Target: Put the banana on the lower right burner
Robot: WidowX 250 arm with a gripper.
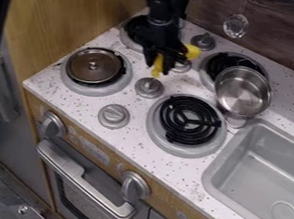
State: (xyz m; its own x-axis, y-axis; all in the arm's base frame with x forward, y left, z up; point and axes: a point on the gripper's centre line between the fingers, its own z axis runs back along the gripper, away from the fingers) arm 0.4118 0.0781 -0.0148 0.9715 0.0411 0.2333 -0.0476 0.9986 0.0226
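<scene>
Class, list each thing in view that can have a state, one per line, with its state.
End effector, closed on the banana
Banana, held above the stove
Metal lid, lying knob up
Pot, without a lid
Lower right burner, banana not yet on it
Oven door, shut

A yellow banana (158,66) hangs tilted behind the black-coiled lower right burner (190,120)

Counter (48,86), centre: lid (96,66) on lower left burner (83,89); lower right burner (189,121) to its right; upper left burner (134,31) and upper right burner (214,65) behind; pot (242,95) overlapping upper right burner in view; knobs (114,116) between burners; sink (280,170) at right; oven door (88,177) below, lower left.
</scene>
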